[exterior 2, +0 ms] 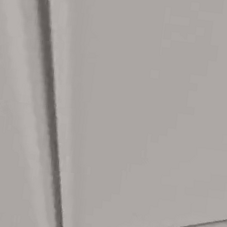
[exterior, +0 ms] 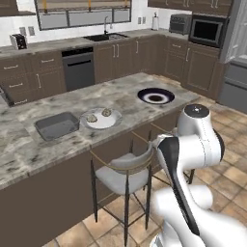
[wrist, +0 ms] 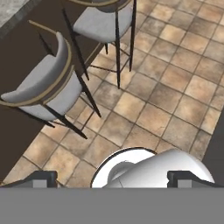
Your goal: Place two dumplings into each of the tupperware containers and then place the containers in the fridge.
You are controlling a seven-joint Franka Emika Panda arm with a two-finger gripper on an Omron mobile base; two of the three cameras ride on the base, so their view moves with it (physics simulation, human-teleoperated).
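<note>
Resting on the marble island counter (exterior: 48,149): dark grey tub (exterior: 57,125), nothing inside; beside it, pale round plate (exterior: 100,119) bearing two dumplings (exterior: 106,113). Gripper (wrist: 112,178) over tiled floor (wrist: 175,87), fingers apart, gripping nothing.

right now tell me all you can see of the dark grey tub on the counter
The grey tub is a shallow rectangular container with rounded corners, dark grey, plastic by its look, with a slightly raised rim. It has no lid and nothing shows inside it. It sits flat and upright on the marble counter, near the front edge. The pale plate with two dumplings lies close beside it, with a narrow gap between them as far as the picture shows. Nothing else touches it.
</note>
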